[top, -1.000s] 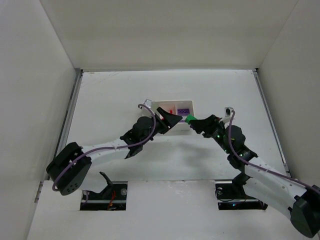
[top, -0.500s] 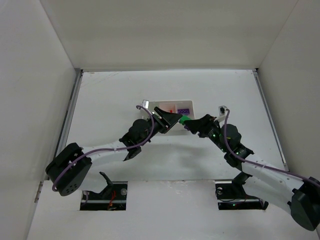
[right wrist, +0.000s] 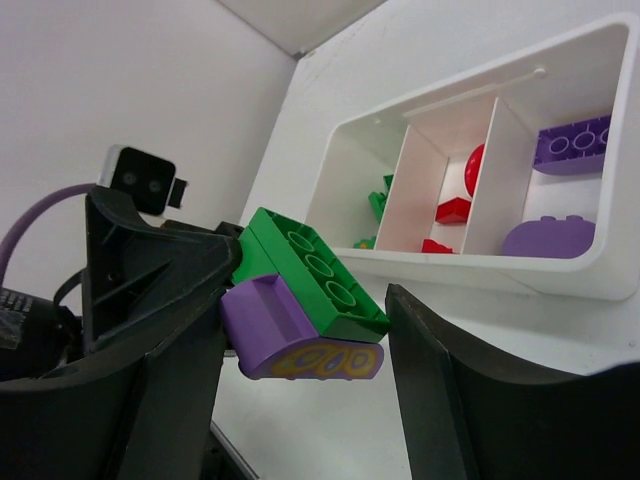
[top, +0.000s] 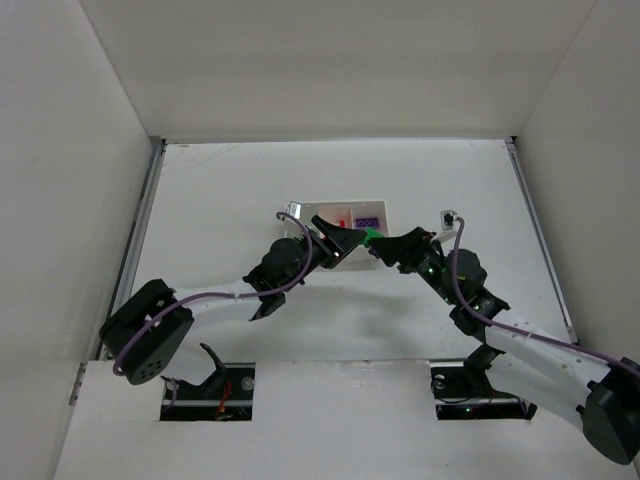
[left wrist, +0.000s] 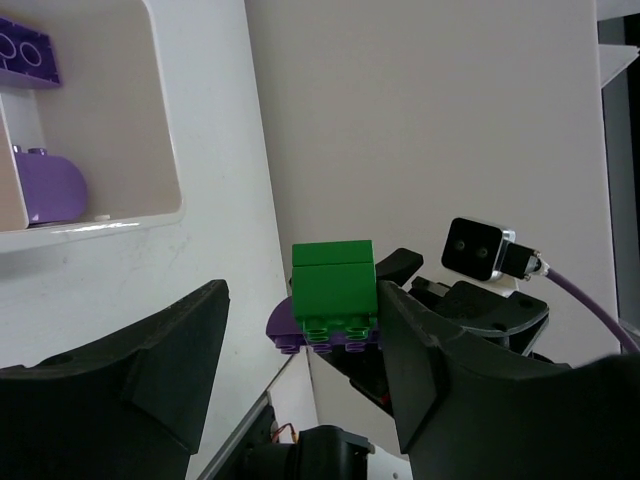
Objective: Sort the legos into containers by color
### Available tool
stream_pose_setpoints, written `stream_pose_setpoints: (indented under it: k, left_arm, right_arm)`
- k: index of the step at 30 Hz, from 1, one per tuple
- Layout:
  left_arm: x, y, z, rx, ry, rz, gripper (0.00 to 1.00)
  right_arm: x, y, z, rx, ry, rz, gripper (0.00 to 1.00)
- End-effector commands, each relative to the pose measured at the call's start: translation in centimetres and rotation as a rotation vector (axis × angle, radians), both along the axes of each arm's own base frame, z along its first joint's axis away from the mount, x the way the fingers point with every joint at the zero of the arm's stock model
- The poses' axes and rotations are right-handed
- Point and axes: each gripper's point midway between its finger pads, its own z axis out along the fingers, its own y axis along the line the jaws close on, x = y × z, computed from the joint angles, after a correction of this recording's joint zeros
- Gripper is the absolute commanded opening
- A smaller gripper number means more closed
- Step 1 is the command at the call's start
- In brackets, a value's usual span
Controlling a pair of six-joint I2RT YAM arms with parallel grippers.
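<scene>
- Top view, my tools: my left tool (top: 345, 240) and right tool (top: 385, 246) meet tip to tip over the worktop (top: 250, 170), at the near edge of the white tray (top: 340, 203).
- Top view, the piece: a stacked pair (top: 370, 236), its green showing, sits between the two tips, just beside the tray.
- Left wrist view, left tool: roughly half open and gripping nothing. It straddles the pair, with one finger right by the green brick (left wrist: 333, 280) and the other well apart.
- Left wrist view, the pair: the green brick is clipped onto a purple brick (left wrist: 285, 325), and my right tool carries both from behind.
- Right wrist view, right tool: clamped wide across the pair, a finger against each side.
- Right wrist view, tray: green pieces (right wrist: 383, 195) lie in the left compartment, red pieces (right wrist: 455, 210) in the middle and purple pieces (right wrist: 570, 145) in the right.
- Step in hand: I judge this to be splitting the pair, since neither colour can be sorted while the two are joined.
- Next move: close my left tool on one brick only, then pull or twist it off while my right tool holds firm.
</scene>
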Motion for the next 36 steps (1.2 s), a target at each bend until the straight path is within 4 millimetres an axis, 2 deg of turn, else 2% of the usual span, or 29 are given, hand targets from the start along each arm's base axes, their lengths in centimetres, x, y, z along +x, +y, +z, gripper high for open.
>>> stream_pose_setpoints:
  k: [1, 7, 12, 19, 22, 31, 36]
  left_arm:
    - [0.0, -0.8, 2.2, -0.055, -0.051, -0.018, 0.58]
    - [-0.1, -1.7, 3.1, -0.086, -0.067, -0.038, 0.56]
    - [-0.1, -2.0, 2.9, -0.092, -0.058, -0.040, 0.43]
    - [-0.1, -1.6, 3.7, -0.132, -0.076, -0.033, 0.18]
    - [-0.1, -1.5, 3.7, -0.148, -0.073, -0.032, 0.13]
    - [-0.3, 0.3, 3.2, -0.189, -0.071, -0.022, 0.11]
    - [-0.7, 1.5, 3.5, -0.214, -0.099, -0.034, 0.11]
  right_arm:
    - [0.2, 0.0, 3.9, 0.083, -0.099, 0.002, 0.55]
    - [0.5, 0.5, 2.9, 0.069, -0.075, 0.002, 0.55]
    - [0.4, 0.9, 2.8, 0.076, -0.074, 0.016, 0.55]
    - [0.6, 1.2, 2.0, 0.075, -0.052, 0.021, 0.55]
    - [0.6, 1.3, 1.9, 0.075, -0.046, 0.025, 0.59]
    - [-0.1, 0.9, 2.7, 0.087, -0.071, 0.027, 0.81]
    - [-0.9, 0.7, 3.1, 0.097, -0.081, 0.052, 0.87]
